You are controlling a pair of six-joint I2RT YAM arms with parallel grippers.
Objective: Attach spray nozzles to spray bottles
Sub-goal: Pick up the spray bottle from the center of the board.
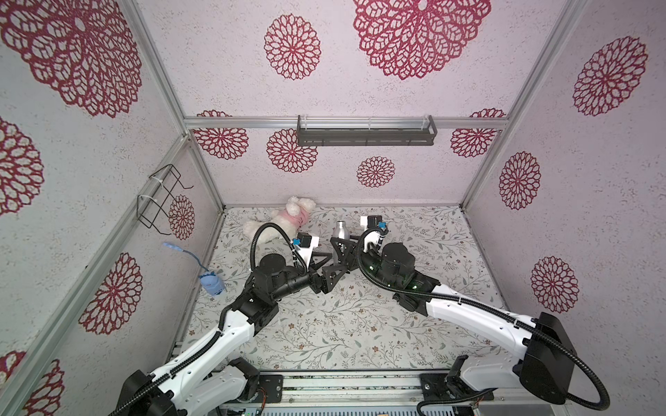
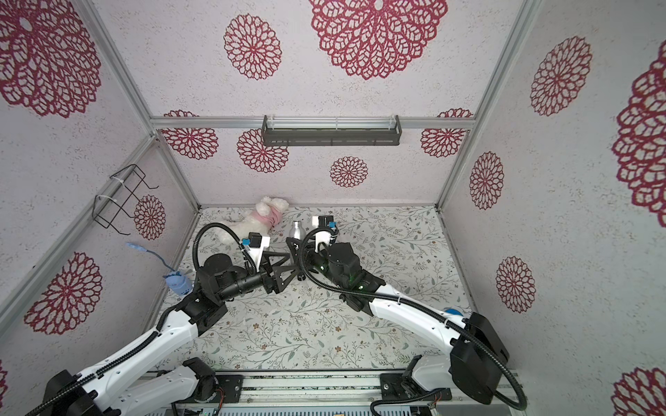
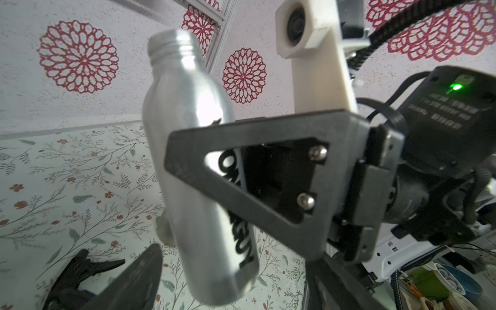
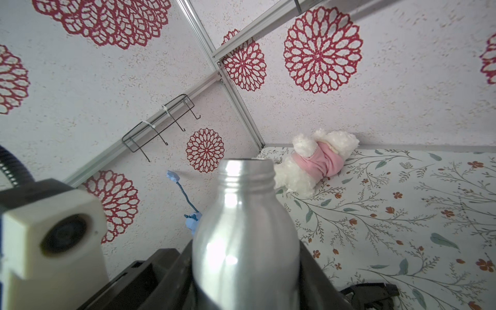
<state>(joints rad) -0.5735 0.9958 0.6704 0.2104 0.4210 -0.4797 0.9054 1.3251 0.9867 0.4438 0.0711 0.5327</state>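
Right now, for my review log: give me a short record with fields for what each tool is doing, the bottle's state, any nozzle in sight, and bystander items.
right tool: shut on the silver bottle, holding it upright off the table
left tool: open, empty, beside the bottle
bottle neck: bare threads, no nozzle on it
black nozzle: lies on the table
bystanders: plush toy, blue long-necked item

Bright, even light; glare streaks the silver bottle, edges bowed, close parts blurred.
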